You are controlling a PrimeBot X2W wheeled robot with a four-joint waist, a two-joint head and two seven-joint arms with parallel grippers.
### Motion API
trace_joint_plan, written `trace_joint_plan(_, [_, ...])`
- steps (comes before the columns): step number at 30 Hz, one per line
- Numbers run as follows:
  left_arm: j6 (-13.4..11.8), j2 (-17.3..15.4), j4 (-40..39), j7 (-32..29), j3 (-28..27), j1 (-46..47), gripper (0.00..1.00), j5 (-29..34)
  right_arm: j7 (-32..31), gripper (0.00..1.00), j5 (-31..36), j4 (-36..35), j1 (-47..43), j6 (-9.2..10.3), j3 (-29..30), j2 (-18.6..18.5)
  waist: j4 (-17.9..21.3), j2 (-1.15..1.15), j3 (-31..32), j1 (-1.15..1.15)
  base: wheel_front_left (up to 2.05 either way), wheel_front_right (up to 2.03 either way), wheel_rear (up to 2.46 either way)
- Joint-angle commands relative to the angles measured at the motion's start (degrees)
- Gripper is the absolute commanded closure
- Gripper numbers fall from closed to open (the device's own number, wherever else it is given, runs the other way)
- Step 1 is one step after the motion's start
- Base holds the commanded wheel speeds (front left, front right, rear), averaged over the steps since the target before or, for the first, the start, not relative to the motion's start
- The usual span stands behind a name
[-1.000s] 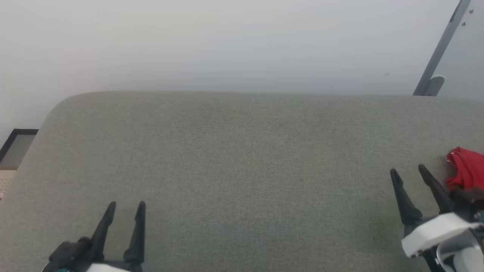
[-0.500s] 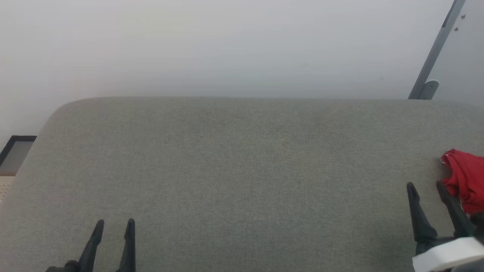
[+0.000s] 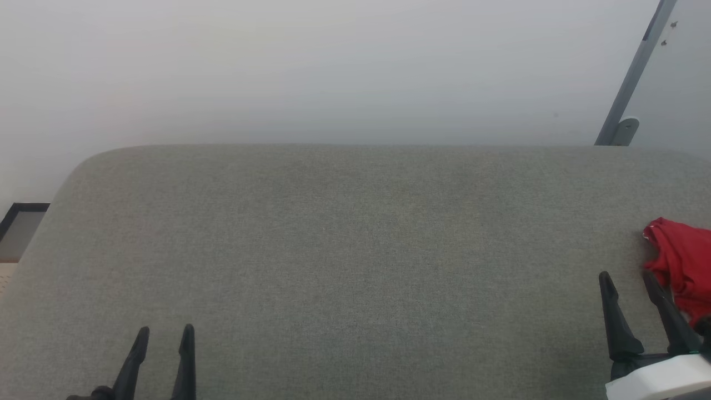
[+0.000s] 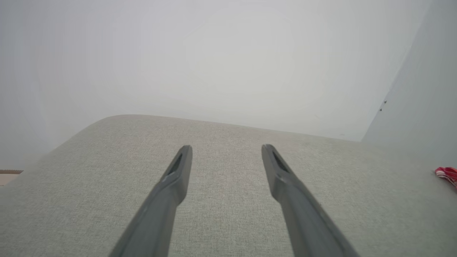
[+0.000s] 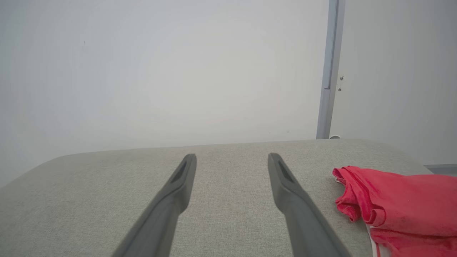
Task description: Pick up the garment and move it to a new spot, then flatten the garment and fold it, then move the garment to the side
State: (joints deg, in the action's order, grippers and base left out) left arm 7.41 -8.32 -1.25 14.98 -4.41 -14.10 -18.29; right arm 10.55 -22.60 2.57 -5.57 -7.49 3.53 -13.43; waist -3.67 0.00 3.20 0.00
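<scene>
A plain pale wall (image 3: 333,66) took up the upper part of the head view, and under it lay the grey fabric-covered desk (image 3: 355,250), its rounded far-left corner in sight but its near edge and right end cut off by the frame. The garment (image 3: 680,261) sat at the desk's far right, a crumpled heap of bright red cloth. The head view's right edge cut most of it away. The right wrist view showed a rolled red hem and a sliver of white under the folds, and the left wrist view caught a scrap of red-and-white striped trim. No writing could be read on the bunched cloth. The right gripper (image 3: 627,274) hovered just beside the heap, its two dark fingers spread wide with nothing between them and its body cut off at the lower corner. A strip of bare desk separated its farther finger from the red cloth. The left gripper (image 3: 166,329) stood well apart at the lower left, fingers likewise parted and empty, with little more than the fingers in frame. A slanted grey rail (image 3: 633,78) crossed the upper right corner.
</scene>
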Motion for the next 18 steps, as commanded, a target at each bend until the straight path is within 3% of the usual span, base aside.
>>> trace_joint_plan(1, [0.1, 0.3, 0.1, 0.3, -0.4, -0.5, 0.00, 0.0, -0.3, 0.00, -0.1, -0.3, -0.5, 0.01, 0.0, 0.3, -0.1, 0.00, 0.0, 0.00, 0.00, 0.00, 0.00])
trace_joint_plan(2, [0.1, 0.3, 0.0, 0.3, -0.4, -0.5, 0.00, 0.2, -0.4, 0.00, -0.2, -0.5, -0.5, 0.01, 0.0, 0.3, -0.1, 0.00, -0.1, 0.00, 0.00, 0.00, 0.00])
trace_joint_plan(3, [0.0, 0.2, 0.2, 0.0, -0.2, 0.0, 1.00, 0.1, -0.3, 1.00, -0.1, 0.0, -0.1, -0.01, 0.0, 0.2, -0.1, 0.00, -0.1, 0.00, 0.00, 0.00, 0.00])
trace_joint_plan(7, [0.0, 1.0, 2.4, -0.1, 0.3, 0.0, 1.00, -0.1, -0.6, 1.00, -0.3, 2.1, -0.9, -0.01, -0.3, 1.3, 0.0, 0.00, -0.1, 0.00, 0.00, 0.00, 0.00])
trace_joint_plan(18, [0.0, 1.3, 4.1, -2.7, 0.3, 2.8, 1.00, -10.6, -2.9, 1.00, -9.8, 3.3, 1.0, -0.01, 0.2, 2.5, 0.3, 0.00, -0.3, 0.00, 0.00, 0.00, 0.00])
